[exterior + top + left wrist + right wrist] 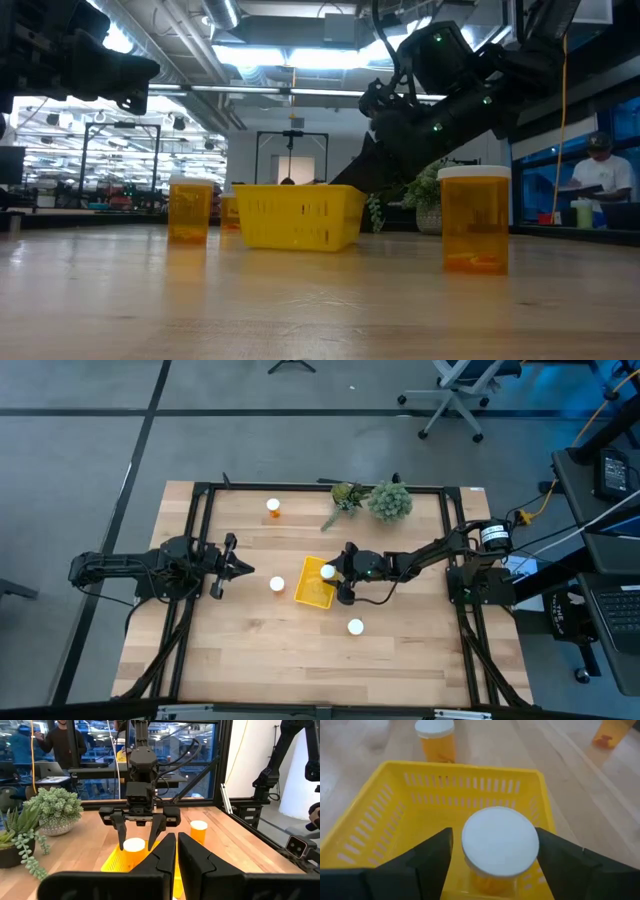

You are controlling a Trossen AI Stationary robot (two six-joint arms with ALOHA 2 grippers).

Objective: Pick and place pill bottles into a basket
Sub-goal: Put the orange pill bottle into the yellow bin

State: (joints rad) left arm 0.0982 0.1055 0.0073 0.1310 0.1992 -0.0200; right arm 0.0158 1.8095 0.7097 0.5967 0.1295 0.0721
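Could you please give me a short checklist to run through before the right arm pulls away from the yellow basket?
1. Orange pill bottle with white cap is inside the yellow plastic basket: ok.
2. Right gripper fingers stand clear of the cap on both sides: the right finger is against it, not ok.
3. Bottle rests on the basket floor: cannot tell, its base is hidden.
4. Left gripper is shut and waits apart from the basket: ok.
5. Three more white-capped orange bottles remain on the wooden table, at and: task not finished, not ok.
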